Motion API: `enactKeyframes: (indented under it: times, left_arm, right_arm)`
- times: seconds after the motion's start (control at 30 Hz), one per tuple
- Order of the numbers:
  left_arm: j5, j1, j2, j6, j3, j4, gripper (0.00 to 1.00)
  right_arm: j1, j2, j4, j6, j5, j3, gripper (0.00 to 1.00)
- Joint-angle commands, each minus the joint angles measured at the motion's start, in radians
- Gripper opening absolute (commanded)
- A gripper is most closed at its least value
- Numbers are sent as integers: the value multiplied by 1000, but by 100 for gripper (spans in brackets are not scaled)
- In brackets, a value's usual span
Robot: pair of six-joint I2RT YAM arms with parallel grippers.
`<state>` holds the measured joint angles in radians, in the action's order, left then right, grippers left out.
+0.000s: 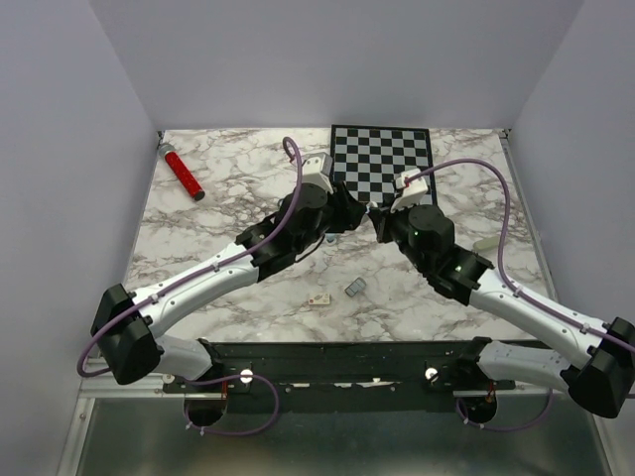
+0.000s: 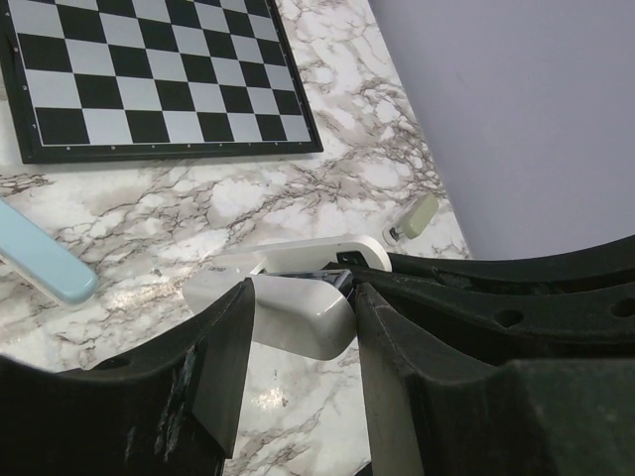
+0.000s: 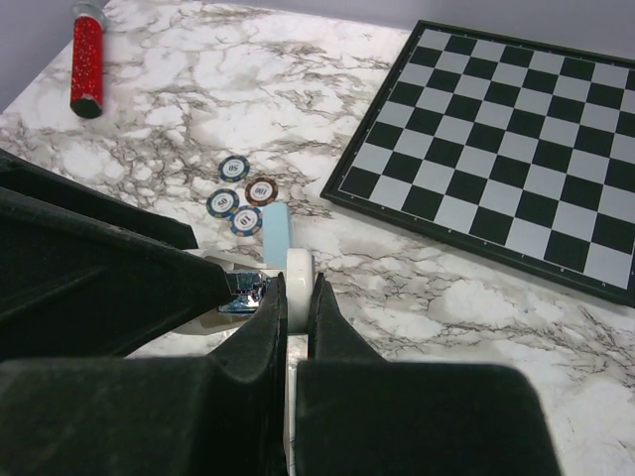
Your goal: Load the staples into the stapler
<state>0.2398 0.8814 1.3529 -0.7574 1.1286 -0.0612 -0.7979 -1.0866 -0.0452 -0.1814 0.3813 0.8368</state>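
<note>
Two-handed at the stapler (image 2: 298, 317), just off the near left corner of the checkerboard (image 1: 382, 159), well above the marble table (image 1: 218, 208). Clenched tight with the right gripper (image 3: 298, 268) on a thin white edge of it, fingers (image 3: 332, 317) almost meeting across that edge. Straddling its white body with the left gripper (image 2: 303, 297), fingers close on either side, jaws part-way apart; cannot tell whether pressing or only flanking. Light blue object lying on the table, separate from the stapler; a sliver of metal showing between the stapler's white parts. Lying flat on the table nearer the arm bases, well apart from the stapler and from both grips: the staples (image 1: 354, 288), just beside a small cream box (image 1: 318, 297) on their left. Past the stapler in the right wrist view, four poker chips (image 3: 260, 190) in a tight cluster. Far back on the table's left, a red glitter tube (image 1: 183, 174) lying on its side.
</note>
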Motion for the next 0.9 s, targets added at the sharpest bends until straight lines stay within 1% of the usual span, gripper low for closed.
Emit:
enactKeyframes:
  times: [0.0, 0.37, 0.5, 0.57, 0.7, 0.77, 0.8, 0.87]
  left_arm:
    - [107, -7, -20, 43, -41, -127, 52]
    - [188, -32, -63, 82, -79, -238, 59]
    - [182, -42, -54, 93, -72, -247, 60]
    - [170, -44, -48, 92, -70, -238, 60]
    - [135, -64, -40, 73, -84, -212, 61]
    - [101, -91, -44, 53, -98, -192, 61]
    - [87, -104, -54, 47, -119, -184, 61]
    - [55, -128, -66, 27, -142, -152, 61]
  right_arm:
    - [-1, 68, -68, -38, 100, 19, 1]
    - [22, 123, -67, -73, 108, 21, 1]
    - [29, 139, -70, -101, 70, 21, 1]
    - [34, 145, -76, -110, 22, 19, 1]
    - [49, 178, -142, -156, -88, -16, 1]
    - [72, 206, -165, -187, -165, -33, 1]
    - [87, 215, -183, -229, -191, -54, 1]
    - [153, 249, -205, -291, -295, -80, 1]
